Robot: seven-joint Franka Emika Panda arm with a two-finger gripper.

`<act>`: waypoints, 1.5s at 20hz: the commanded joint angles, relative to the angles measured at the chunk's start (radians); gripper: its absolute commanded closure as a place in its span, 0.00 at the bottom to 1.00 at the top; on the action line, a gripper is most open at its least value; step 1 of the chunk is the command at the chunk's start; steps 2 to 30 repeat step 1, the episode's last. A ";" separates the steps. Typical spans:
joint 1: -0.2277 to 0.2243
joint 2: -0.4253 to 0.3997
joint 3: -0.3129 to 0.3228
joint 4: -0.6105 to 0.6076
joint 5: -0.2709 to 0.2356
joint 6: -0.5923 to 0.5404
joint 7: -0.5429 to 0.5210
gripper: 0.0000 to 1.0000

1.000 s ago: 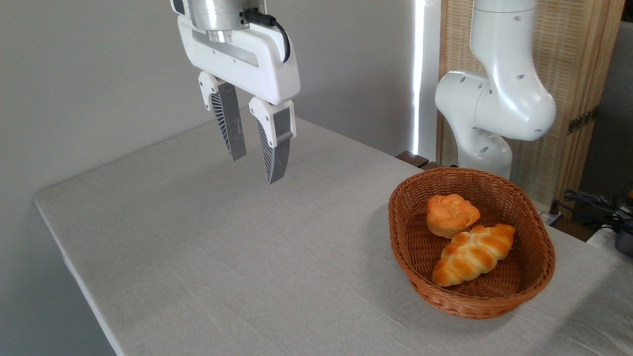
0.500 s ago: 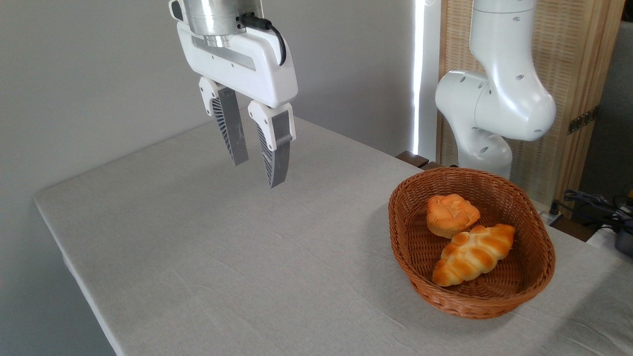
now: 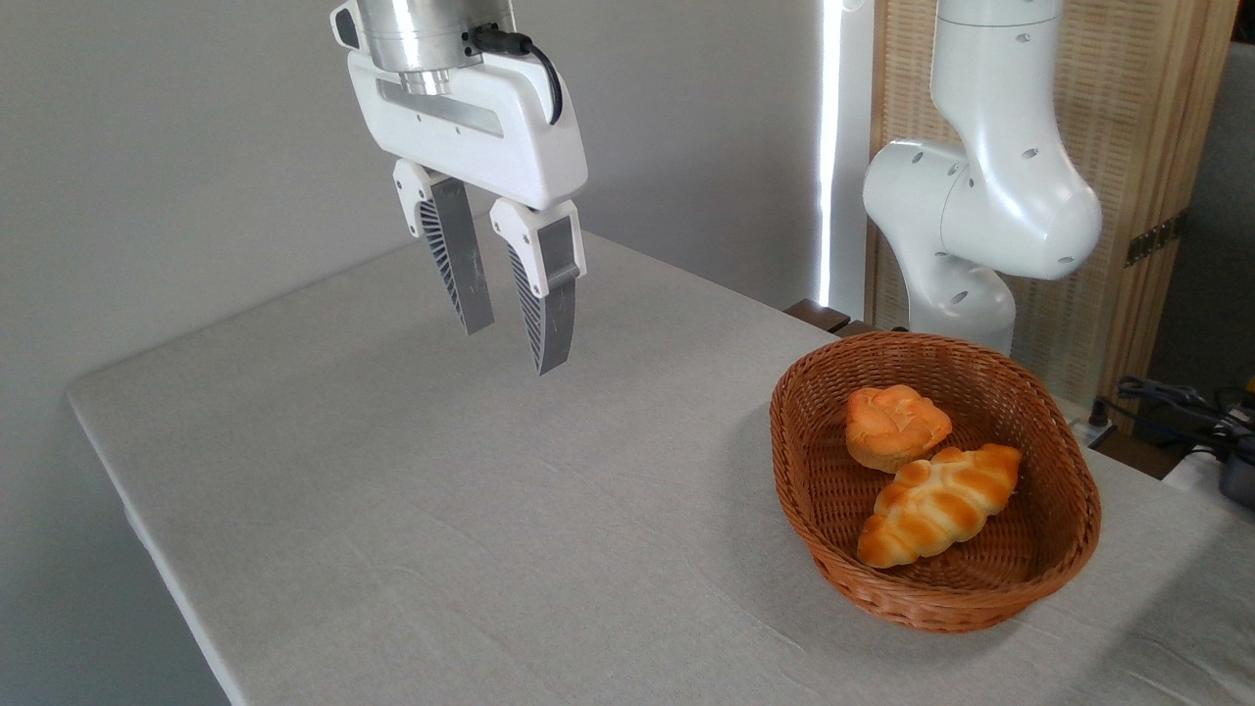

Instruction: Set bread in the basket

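Slightly lowered since a second ago, the pincer hangs empty above the surface.

Nearest, at lower right of the frame, the elongated braided golden-orange bread lies inside the oval reddish-brown woven wicker basket, touching the round orange muffin-shaped bun just behind it. The pale grey cloth-covered surface carries the basket. Farther back, at upper left, the white two-finger pincer hovers well apart from the basket, its ribbed fingers wide apart, gripping nothing.
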 commanded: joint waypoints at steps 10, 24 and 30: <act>-0.006 0.012 0.007 0.029 0.002 -0.023 -0.017 0.00; -0.006 0.012 0.007 0.029 0.002 -0.023 -0.017 0.00; -0.006 0.012 0.007 0.029 0.002 -0.023 -0.017 0.00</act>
